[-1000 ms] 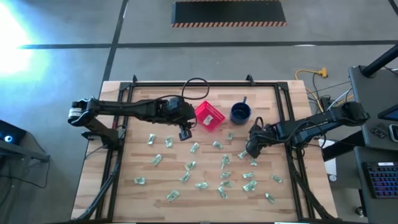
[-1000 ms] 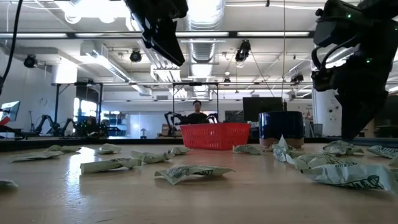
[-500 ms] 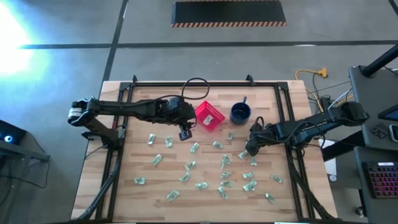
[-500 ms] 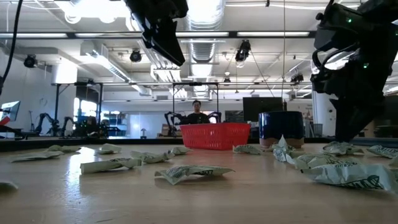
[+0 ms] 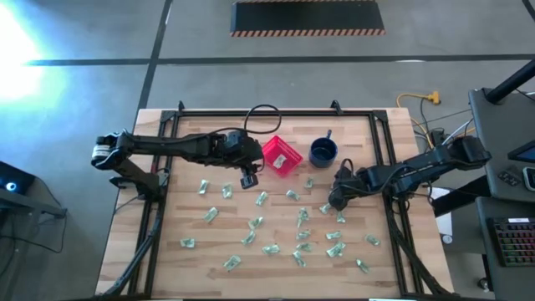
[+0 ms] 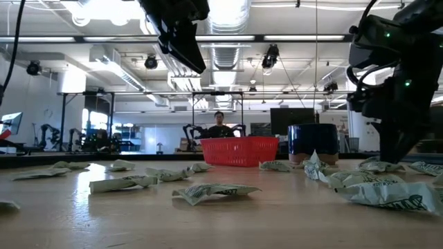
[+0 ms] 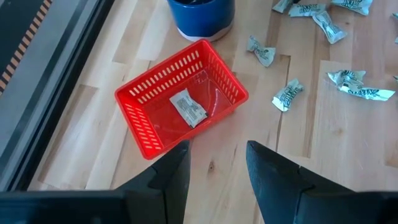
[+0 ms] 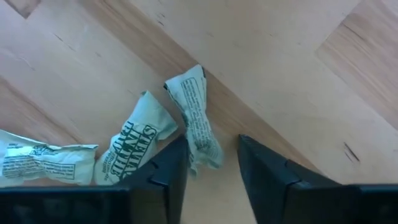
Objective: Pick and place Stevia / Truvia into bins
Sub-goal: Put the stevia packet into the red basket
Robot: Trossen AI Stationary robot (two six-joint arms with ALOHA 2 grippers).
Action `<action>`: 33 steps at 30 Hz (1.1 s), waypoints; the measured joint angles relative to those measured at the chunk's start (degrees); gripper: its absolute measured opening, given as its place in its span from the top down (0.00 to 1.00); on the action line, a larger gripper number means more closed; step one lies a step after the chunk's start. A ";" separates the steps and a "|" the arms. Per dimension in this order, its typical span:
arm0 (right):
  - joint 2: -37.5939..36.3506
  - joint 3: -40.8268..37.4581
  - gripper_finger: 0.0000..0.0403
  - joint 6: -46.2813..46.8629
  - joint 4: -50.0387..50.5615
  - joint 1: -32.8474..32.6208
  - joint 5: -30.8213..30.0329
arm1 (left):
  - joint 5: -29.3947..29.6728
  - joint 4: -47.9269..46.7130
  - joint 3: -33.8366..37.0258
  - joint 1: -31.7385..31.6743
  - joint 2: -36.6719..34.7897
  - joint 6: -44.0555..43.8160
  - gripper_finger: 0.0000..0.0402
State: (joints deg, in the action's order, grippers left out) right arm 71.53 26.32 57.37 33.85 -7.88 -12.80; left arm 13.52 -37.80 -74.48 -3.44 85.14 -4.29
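Many pale green and white Stevia sachets (image 5: 276,230) lie scattered on the wooden table. The red basket (image 5: 281,155) stands at the far middle with one sachet (image 7: 188,109) lying flat inside it. My left gripper (image 7: 214,165) hangs open above the table just left of and nearer than the basket, with nothing between its fingers. My right gripper (image 8: 211,142) points down at the table's right, open. Its fingers stand on either side of one end of a crumpled sachet (image 8: 194,118) that lies on the wood. My right gripper comes from above, pointing down, with the end of the sachet (image 8: 205,154) between its two fingers. A gap shows between the sachet and one finger (image 8: 264,168). Whether the other finger (image 8: 166,171) touches it, I cannot tell. The sachet lies on the table.
A dark blue mug (image 5: 323,151) stands right of the basket. Two more sachets (image 8: 134,143) lie close beside the right gripper's fingers. A black frame (image 5: 380,146) runs around the table. In the low view a person (image 6: 219,126) shows far behind the table.
My right gripper has sunk a little toward the sachets on the table and has rolled slightly. The sachets and the basket lie as before.
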 joint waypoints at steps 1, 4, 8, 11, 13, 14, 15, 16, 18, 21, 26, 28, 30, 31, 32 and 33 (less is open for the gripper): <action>-0.05 0.15 0.72 -0.27 -0.02 0.00 0.11 | 0.00 0.00 0.00 0.00 0.00 0.00 0.65; -0.81 0.35 0.81 -1.20 -0.54 0.00 -0.06 | 0.00 0.00 0.00 -0.01 0.00 0.00 0.65; -2.74 0.66 0.93 -2.80 -1.07 0.00 -0.26 | 0.00 -0.04 0.00 -0.01 0.00 0.00 0.65; -4.31 0.70 0.97 -4.72 -2.58 -0.15 -0.24 | 0.00 -0.03 0.00 -0.02 0.00 0.00 0.65; -5.65 0.98 0.98 -6.27 -3.62 -0.15 -0.17 | 0.00 -0.04 0.00 0.00 0.00 0.00 0.65; -6.29 1.12 0.98 -7.08 -4.10 -0.15 -0.18 | 0.00 -0.07 0.00 -0.02 0.00 0.00 0.65; -7.03 1.23 0.98 -7.98 -4.72 -0.15 -0.19 | 0.00 -0.12 0.00 -0.01 0.00 -0.01 0.65; -7.93 1.27 0.98 -9.14 -5.57 -0.15 -0.11 | 0.00 -0.15 0.00 -0.02 0.00 -0.04 0.65; -9.68 1.27 0.98 -12.14 -8.15 -0.13 0.94 | 0.00 -0.20 0.00 0.01 0.00 -0.06 0.65; -12.17 1.27 0.98 -16.65 -13.14 -0.15 2.60 | 0.00 -0.24 0.00 0.07 0.00 -0.06 0.65; -14.56 1.35 0.98 -18.92 -21.59 0.00 0.87 | -0.02 -0.36 0.03 0.09 0.00 -0.05 0.65; -14.40 1.64 0.98 -20.05 -24.20 0.02 -0.90 | -0.02 -0.45 0.07 0.09 0.00 -0.07 0.65; -13.50 2.70 0.98 -21.68 -25.93 0.07 -2.26 | -0.02 -0.75 0.07 0.13 0.00 -0.09 0.65; -12.79 3.56 0.98 -22.34 -26.29 0.07 -3.15 | -0.02 -0.78 0.07 0.13 0.00 -0.08 0.65; -11.96 4.46 0.98 -23.15 -26.26 0.07 -4.24 | -0.02 -0.83 0.09 0.13 0.00 -0.07 0.65; -11.03 5.41 0.98 -24.17 -26.09 0.13 -5.36 | -0.02 -0.83 0.09 0.13 0.00 -0.07 0.65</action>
State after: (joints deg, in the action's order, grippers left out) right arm 60.50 31.73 33.20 7.76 -7.75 -18.16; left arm 13.50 -38.63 -74.39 -3.31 85.14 -4.36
